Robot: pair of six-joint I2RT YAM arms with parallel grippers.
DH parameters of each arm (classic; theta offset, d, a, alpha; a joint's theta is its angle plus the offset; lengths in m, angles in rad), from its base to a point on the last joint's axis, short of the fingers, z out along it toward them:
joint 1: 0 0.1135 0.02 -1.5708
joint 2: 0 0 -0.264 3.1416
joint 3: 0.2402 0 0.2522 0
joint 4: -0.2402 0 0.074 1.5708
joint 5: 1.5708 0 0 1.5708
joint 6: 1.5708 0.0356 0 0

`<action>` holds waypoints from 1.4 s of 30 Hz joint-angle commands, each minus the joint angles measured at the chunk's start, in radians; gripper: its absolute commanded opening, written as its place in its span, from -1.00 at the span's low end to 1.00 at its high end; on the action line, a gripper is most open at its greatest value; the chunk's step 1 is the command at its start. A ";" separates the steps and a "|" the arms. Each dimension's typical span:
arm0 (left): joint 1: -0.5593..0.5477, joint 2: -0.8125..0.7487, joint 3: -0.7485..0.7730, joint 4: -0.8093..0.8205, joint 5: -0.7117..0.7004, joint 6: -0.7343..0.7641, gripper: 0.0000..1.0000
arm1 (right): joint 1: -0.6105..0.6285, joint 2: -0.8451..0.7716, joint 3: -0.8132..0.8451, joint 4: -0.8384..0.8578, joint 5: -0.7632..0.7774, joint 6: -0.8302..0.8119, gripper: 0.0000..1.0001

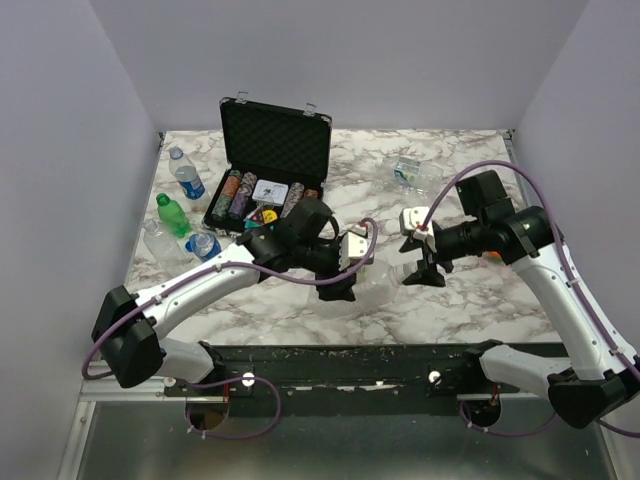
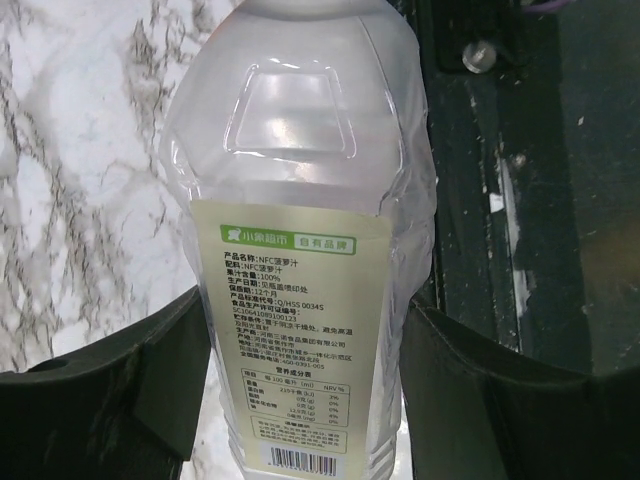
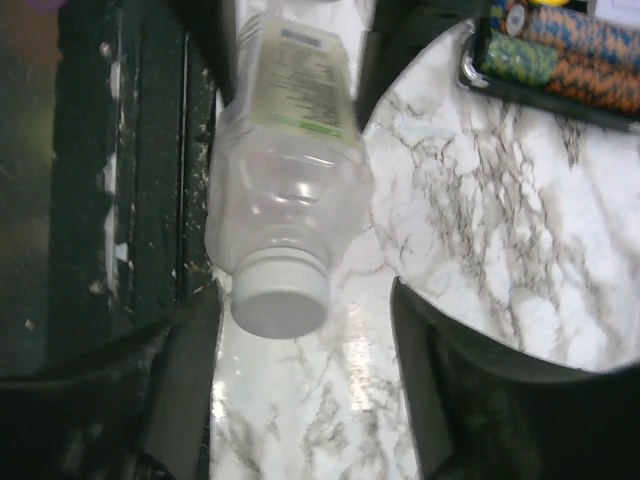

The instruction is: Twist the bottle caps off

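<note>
Near table [image 1: 480, 290] edge, left end effector [image 2: 305, 350] pinches clear white-capped bottle [image 3: 290, 170]; right end effector [image 3: 305, 320] spread.

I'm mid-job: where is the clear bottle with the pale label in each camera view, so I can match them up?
Top external: the clear bottle is faint, at centre.
Left wrist: it fills the middle, with its label facing the camera.
Right wrist: it is at upper centre, white cap nearest the camera.
Shared landmark: the black strip running beside it.
</note>
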 commanded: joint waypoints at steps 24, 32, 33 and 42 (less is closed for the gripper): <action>-0.300 -0.082 -0.086 0.183 -0.957 -0.174 -1.00 | -0.283 0.110 -0.083 0.314 -0.094 1.055 0.86; -0.305 -0.045 -0.066 0.223 -0.931 -0.180 -1.00 | -0.266 0.199 -0.131 0.308 -0.126 1.023 0.78; -0.303 -0.044 -0.066 0.225 -0.929 -0.180 -1.00 | -0.266 0.202 -0.126 0.308 -0.141 1.023 0.76; -0.303 -0.037 -0.078 0.228 -0.920 -0.183 -1.00 | -0.266 0.205 -0.098 0.296 -0.215 1.023 0.33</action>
